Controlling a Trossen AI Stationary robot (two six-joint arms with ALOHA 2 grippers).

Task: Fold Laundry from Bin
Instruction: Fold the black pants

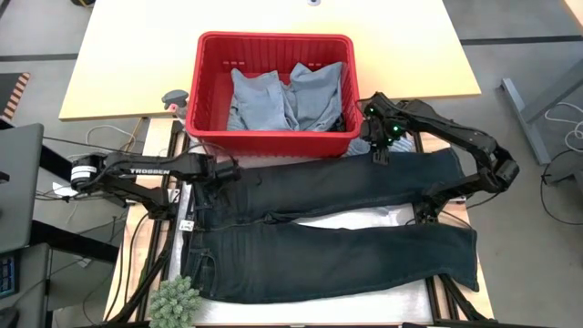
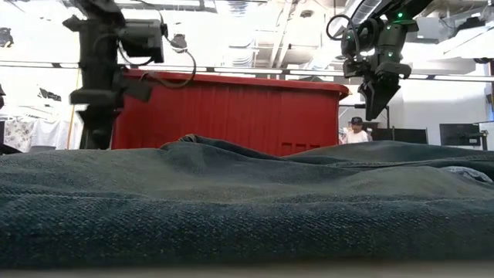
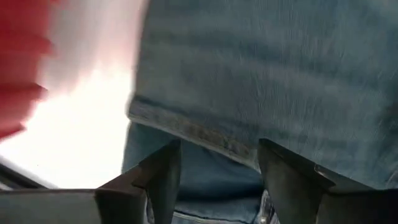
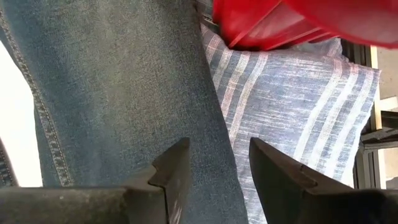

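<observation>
Lying flat across the table's near half: dark jeans [image 1: 346, 228], legs spread. Left gripper [image 1: 228, 170] hovers at the waistband, jaws apart, holding nothing. Right gripper [image 1: 378, 150] above the far leg, jaws apart, empty. Behind: red bin [image 1: 273, 137] with light-blue laundry [image 1: 287, 98]; striped cloth [image 4: 298, 118] beside it.

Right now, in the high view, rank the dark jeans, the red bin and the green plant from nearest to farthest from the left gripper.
From the left gripper:
1. Dark jeans, directly under it at the waistband.
2. Red bin, just beyond, toward the table's far side.
3. Green plant, at the near edge, farthest.
</observation>
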